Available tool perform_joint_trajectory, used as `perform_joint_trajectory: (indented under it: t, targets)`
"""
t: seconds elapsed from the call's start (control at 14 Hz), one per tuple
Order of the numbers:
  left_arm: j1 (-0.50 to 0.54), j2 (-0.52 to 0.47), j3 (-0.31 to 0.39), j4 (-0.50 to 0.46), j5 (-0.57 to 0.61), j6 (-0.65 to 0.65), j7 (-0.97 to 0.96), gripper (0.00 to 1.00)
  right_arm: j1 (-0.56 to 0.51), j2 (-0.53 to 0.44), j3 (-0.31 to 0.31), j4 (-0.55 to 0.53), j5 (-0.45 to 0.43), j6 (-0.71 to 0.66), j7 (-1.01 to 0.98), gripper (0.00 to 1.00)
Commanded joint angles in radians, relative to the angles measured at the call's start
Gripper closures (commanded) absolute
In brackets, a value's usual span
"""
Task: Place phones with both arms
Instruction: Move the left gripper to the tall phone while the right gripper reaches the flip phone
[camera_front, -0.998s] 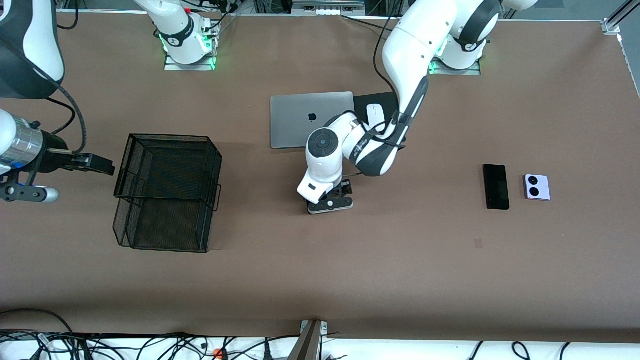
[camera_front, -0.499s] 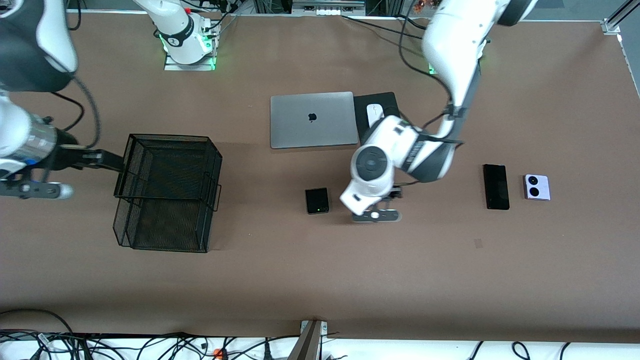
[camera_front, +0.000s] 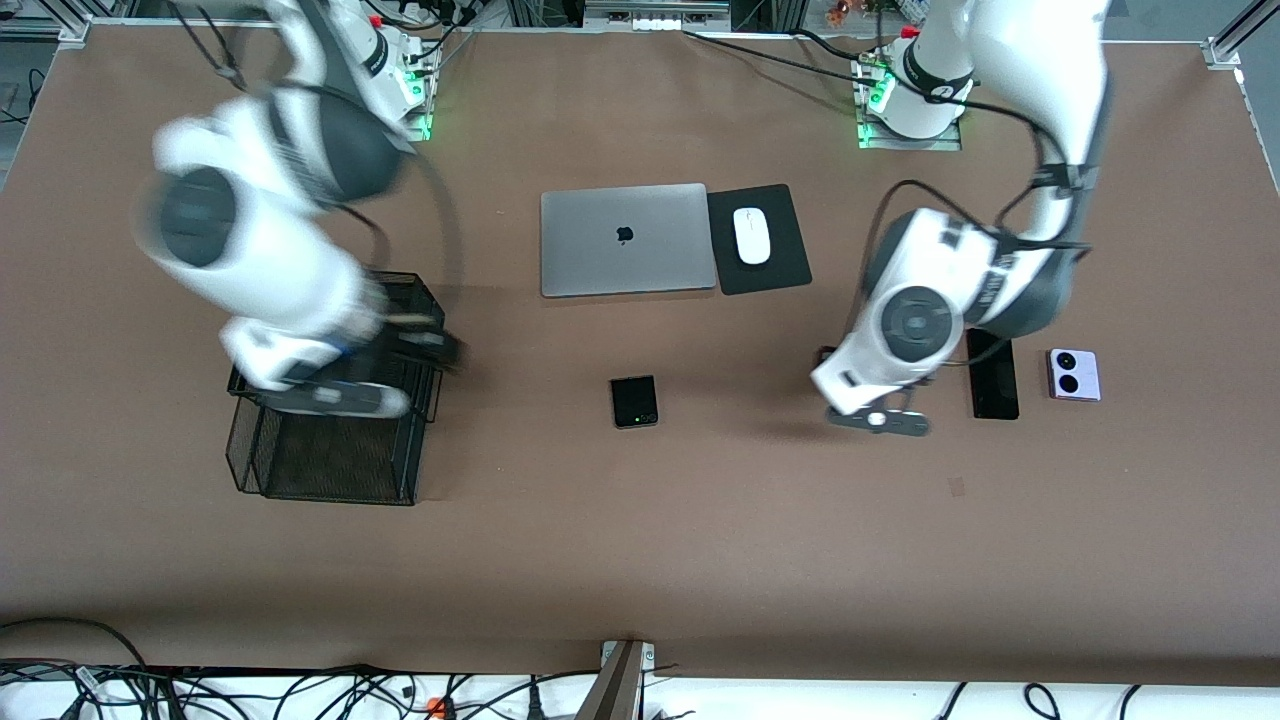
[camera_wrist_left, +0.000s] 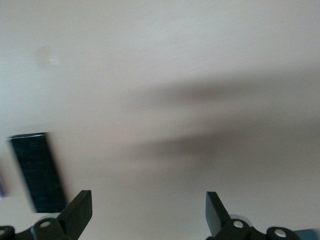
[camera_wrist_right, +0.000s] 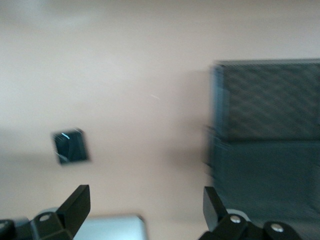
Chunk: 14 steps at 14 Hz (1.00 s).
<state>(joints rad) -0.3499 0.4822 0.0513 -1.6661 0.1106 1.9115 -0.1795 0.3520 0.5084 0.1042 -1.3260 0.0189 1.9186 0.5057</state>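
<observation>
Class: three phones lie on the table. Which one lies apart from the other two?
The small black flip phone. It lies alone mid-table, nearer the basket, while the slab phone and the lavender flip phone lie side by side.

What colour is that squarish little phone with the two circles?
Lavender-white flip phone, with two black circles; the front view shows it best.
</observation>
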Motion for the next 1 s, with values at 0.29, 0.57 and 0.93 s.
perform_joint_trajectory:
  t: [0.29,0.57,0.93]
  targets:
    - [0.218,-0.14,-0.014,-0.226,0.029,0.145,0.225,0.0,0.203,0.278,-0.02,0.1,-0.117,0.198,0.106,0.0]
    - [0.357,-0.163,-0.019,-0.377,0.029,0.386,0.363,0.0,0.258,0.384,-0.023,0.154,-0.128,0.296,0.108,0.0]
    - [0.425,-0.14,-0.021,-0.512,0.014,0.619,0.361,0.0,0.295,0.478,-0.026,0.154,-0.146,0.414,0.102,0.0]
